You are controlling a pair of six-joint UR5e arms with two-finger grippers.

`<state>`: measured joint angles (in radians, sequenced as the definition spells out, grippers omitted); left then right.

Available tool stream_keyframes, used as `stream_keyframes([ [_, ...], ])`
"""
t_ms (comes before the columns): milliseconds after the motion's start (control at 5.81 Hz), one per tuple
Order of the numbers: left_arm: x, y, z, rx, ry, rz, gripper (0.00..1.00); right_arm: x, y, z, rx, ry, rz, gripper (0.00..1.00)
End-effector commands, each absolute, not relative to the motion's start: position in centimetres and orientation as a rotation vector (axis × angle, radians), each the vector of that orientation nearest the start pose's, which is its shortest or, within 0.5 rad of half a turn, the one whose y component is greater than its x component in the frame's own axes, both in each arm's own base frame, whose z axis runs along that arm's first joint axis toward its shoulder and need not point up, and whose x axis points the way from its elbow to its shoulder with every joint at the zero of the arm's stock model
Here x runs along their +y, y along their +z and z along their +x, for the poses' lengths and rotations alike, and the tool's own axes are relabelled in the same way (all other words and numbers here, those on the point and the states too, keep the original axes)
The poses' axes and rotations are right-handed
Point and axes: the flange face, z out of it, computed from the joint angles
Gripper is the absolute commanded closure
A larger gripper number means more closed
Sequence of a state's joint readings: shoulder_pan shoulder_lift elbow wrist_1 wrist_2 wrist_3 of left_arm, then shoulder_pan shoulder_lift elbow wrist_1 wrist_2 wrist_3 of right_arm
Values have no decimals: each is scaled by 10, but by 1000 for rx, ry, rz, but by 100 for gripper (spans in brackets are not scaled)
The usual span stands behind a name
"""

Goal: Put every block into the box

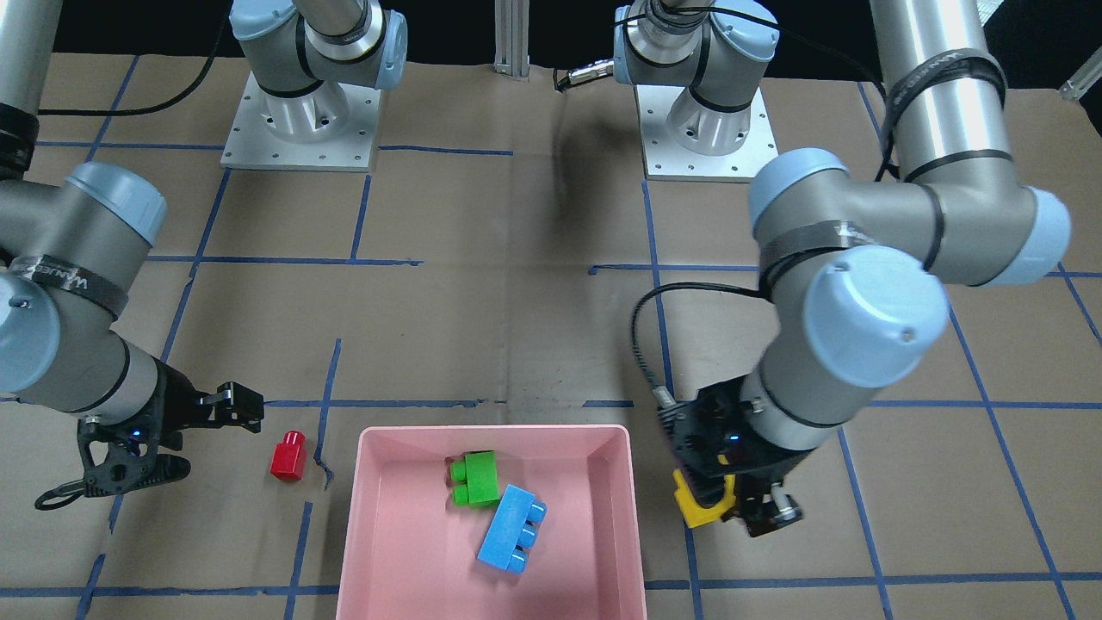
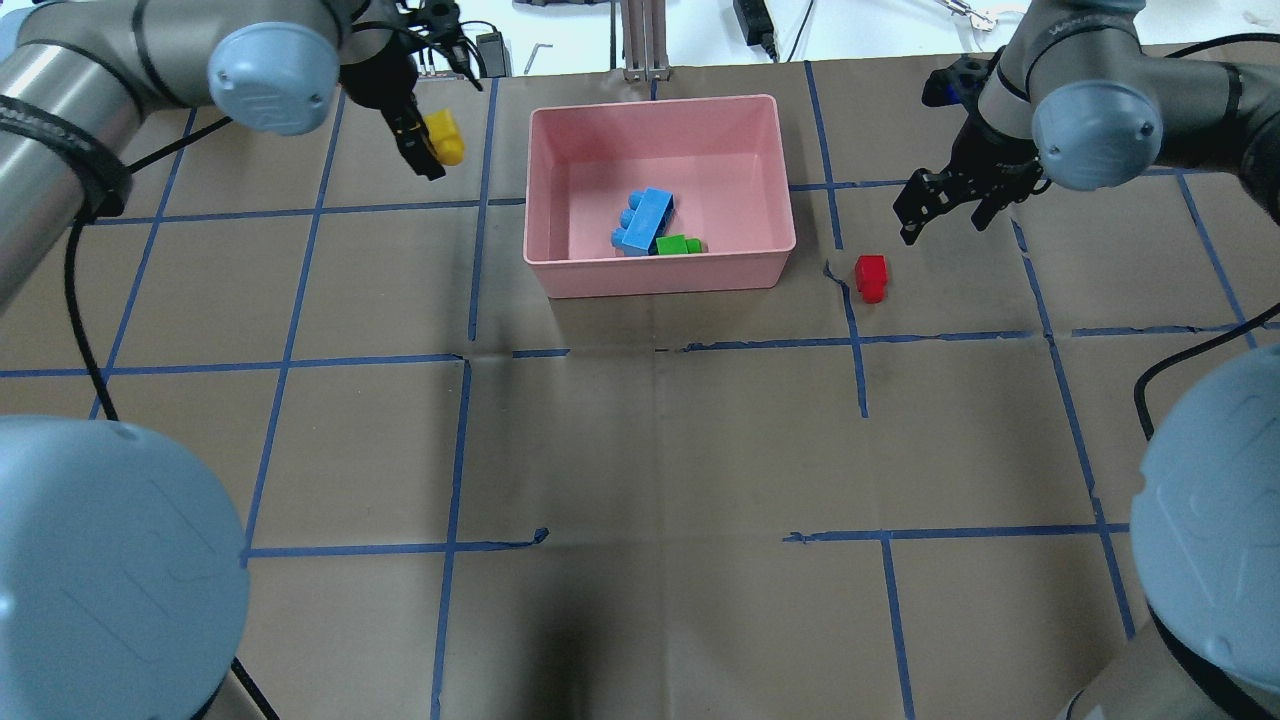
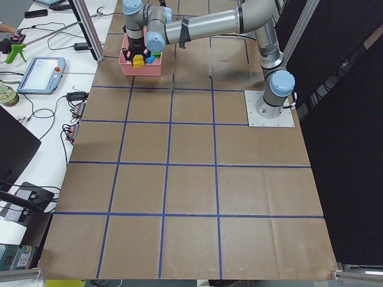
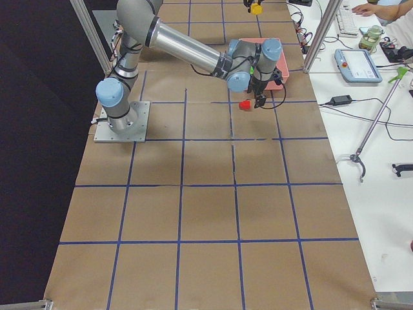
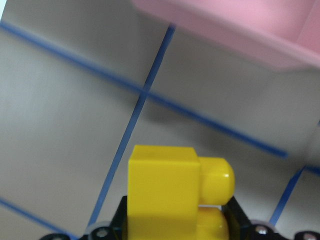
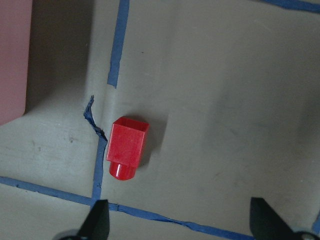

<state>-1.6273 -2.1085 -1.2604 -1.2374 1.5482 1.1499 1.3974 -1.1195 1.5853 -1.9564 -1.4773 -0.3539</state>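
The pink box (image 2: 660, 275) holds the blue brick (image 2: 643, 220) and the green brick (image 2: 678, 244), which lie side by side and also show in the front view, blue (image 1: 514, 540) and green (image 1: 474, 479). My left gripper (image 2: 425, 140) is shut on the yellow brick (image 2: 445, 138) and holds it above the table, just outside the box's left wall; the brick shows at the bottom of the left wrist view (image 5: 162, 195). The red brick (image 2: 871, 277) lies on its side on the table, right of the box. My right gripper (image 2: 945, 215) is open and empty above it, the brick (image 6: 126, 147) between and ahead of its fingertips.
Brown paper with blue tape lines covers the table (image 2: 640, 450). A torn bit of tape (image 6: 95, 125) lies beside the red brick. The box's corner (image 6: 12, 60) shows at the right wrist view's left edge. Both arm bases (image 1: 301, 120) stand at the robot's side.
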Motion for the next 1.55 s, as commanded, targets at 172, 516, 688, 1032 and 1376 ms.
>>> stream_keyframes([
  [172,-689,301,-289,2823,-99,1399,90,-646,218,82,2995,90,-137,1],
  [516,-694,289,-302,2853,-170,1339,37,-650,194,81,3001,116,-148,1],
  [688,-691,299,-301,2838,-171,1344,0,-652,184,80,3004,102,-154,1],
  [1032,-660,358,-288,2852,-107,1334,0,-653,178,79,3009,105,-170,33],
  [1376,-630,432,-222,2931,-38,1210,0,-654,182,70,3085,124,-299,71],
])
